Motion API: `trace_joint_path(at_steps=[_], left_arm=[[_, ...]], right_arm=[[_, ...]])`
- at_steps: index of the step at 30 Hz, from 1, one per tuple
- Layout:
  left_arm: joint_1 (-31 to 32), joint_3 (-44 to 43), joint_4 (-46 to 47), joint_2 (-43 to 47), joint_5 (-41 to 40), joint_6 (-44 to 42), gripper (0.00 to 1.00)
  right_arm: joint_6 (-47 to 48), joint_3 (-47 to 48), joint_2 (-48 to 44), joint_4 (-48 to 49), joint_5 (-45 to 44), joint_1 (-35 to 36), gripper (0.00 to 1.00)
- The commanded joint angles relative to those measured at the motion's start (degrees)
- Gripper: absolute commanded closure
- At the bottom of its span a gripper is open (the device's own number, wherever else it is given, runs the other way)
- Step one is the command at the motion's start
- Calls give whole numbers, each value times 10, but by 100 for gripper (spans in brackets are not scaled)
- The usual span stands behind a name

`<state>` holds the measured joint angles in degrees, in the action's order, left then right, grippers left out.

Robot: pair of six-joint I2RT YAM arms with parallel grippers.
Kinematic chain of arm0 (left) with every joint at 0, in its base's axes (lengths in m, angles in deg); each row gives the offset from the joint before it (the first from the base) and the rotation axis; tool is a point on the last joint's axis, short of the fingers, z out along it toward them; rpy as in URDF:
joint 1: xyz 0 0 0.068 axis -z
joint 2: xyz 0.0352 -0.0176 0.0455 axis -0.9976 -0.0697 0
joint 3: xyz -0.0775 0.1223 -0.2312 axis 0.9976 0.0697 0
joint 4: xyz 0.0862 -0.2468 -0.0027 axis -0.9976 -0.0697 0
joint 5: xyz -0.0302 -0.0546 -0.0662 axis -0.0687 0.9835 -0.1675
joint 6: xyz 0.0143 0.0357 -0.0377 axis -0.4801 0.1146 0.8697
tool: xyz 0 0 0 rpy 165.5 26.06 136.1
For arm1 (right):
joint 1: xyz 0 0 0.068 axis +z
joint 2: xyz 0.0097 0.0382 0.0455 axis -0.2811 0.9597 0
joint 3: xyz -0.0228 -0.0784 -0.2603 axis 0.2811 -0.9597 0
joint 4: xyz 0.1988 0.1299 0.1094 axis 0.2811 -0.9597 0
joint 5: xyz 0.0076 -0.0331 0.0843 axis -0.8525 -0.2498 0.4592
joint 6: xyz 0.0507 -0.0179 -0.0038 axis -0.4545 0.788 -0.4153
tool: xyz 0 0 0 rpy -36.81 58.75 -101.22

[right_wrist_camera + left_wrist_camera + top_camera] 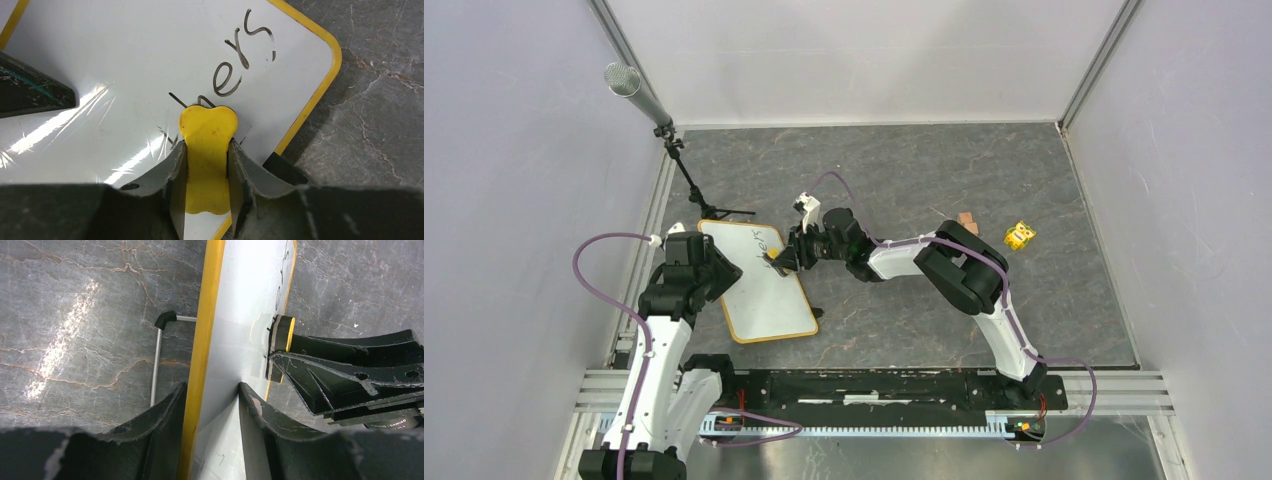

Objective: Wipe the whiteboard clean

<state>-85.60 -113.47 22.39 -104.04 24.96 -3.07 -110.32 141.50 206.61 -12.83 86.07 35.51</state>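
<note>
While the table [904, 180] is carrying the whiteboard [769, 300], its long axis running away from the arms, the left tool [212, 387] is clamping the whiteboard's left yellow edge. The right tool [207, 144], reaching in over the whiteboard's right edge, is holding a yellow eraser [207, 122] tight against the white face. Black letters [240, 55] are sitting just beyond the eraser, toward the whiteboard's far right corner, so the wipe is probably heading that way.
</note>
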Motion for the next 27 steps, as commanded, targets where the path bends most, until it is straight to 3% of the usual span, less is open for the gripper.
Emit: trace_joint_path(at_steps=[1,5,14,27], left_arm=[[4,13,32,-16,-5,0,98],[4,13,32,-13,-1,-1,98],[4,18,38,-13,3,-3,98],[4,19,42,-14,12,-7,98]], right_arm=[[-5,5,4,24,18,-2,70],[-4,14,12,21,16,12,76],[78,74,-9,-47,-52,88,77],[27,70,84,-53,-81,3,76]])
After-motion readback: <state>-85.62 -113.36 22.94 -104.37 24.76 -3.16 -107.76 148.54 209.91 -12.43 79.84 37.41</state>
